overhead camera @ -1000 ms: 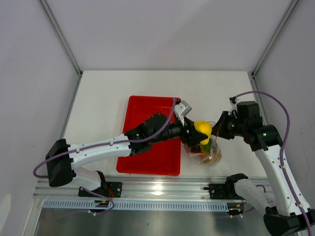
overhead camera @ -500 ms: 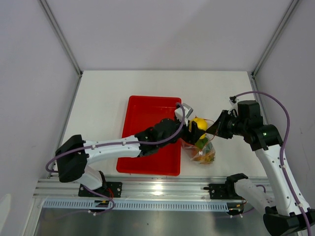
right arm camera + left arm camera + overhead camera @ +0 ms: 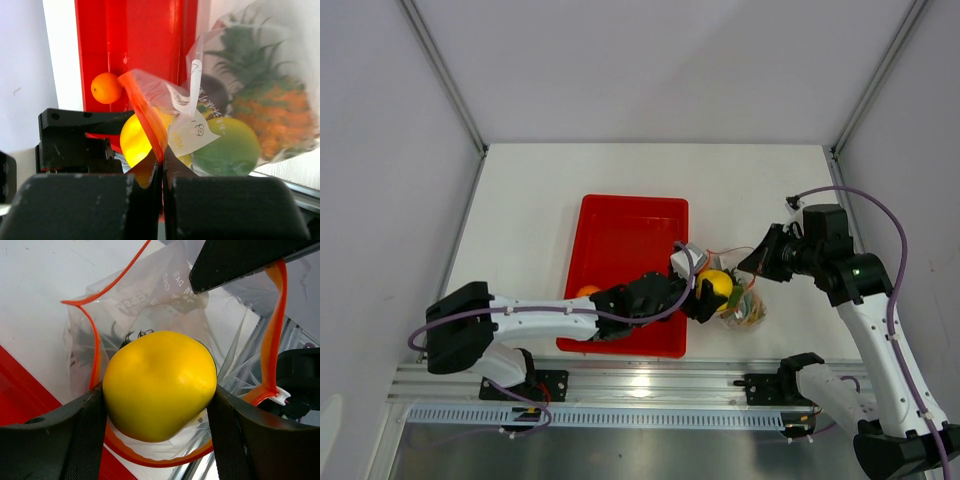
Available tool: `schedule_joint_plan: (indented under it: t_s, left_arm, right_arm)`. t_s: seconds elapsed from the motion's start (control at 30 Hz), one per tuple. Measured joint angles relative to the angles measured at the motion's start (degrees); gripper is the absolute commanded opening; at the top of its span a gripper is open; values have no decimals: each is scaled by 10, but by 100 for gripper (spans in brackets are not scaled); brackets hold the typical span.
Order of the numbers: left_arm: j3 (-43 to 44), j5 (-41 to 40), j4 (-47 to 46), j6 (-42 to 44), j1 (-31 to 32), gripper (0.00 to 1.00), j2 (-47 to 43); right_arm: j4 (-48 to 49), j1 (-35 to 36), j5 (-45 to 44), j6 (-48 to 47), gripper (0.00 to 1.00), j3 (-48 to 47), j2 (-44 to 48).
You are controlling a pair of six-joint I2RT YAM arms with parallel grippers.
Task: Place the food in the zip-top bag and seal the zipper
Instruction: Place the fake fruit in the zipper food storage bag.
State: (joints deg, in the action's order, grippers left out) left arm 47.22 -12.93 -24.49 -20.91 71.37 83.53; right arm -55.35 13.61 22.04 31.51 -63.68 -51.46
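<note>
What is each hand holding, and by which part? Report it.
The left hand grips the yellow pear by its two sides, at the mouth of the bag. The right hand pinches the bag by its red-orange zipper strip.

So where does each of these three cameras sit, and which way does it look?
Top external: above and behind, looking down at the red tray and zip-top bag; left arm and right arm show.
Left wrist: on the left arm, facing the bag's mouth; the left gripper clamps the yellow pear.
Right wrist: on the right arm, facing bag and tray; the right gripper pinches the zipper.
Shared: all show pear and bag.
</note>
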Motion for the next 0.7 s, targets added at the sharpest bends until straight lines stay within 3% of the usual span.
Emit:
schedule_joint_plan:
  t_s: [0.3, 0.33, 0.37, 0.4, 0.43, 0.53, 0.6, 0.7]
  left_arm:
    - [8, -31, 21, -1, 26, 3, 22]
    - [8, -34, 24, -1, 27, 9, 26]
    - [8, -38, 28, -1, 27, 30, 28]
    - [8, -43, 32, -2, 28, 41, 29]
    - [7, -49, 33, -2, 28, 61, 28]
    - [5, -64, 36, -4, 28, 85, 26]
    - [5, -75, 51, -5, 28, 97, 18]
    - [6, -91, 80, -5, 29, 100, -3]
  right_arm:
    - [0, -5, 18, 0, 0, 2, 0]
    - [0, -6, 19, 0, 0, 2, 0]
    - [-1, -7, 20, 0, 0, 2, 0]
    - [-1, -8, 20, 0, 0, 2, 0]
    - [-1, -9, 21, 0, 0, 2, 0]
    - [-2, -10, 24, 0, 0, 2, 0]
    - [-4, -11, 25, 0, 0, 2, 0]
    - [-5, -12, 27, -2, 0, 2, 0]
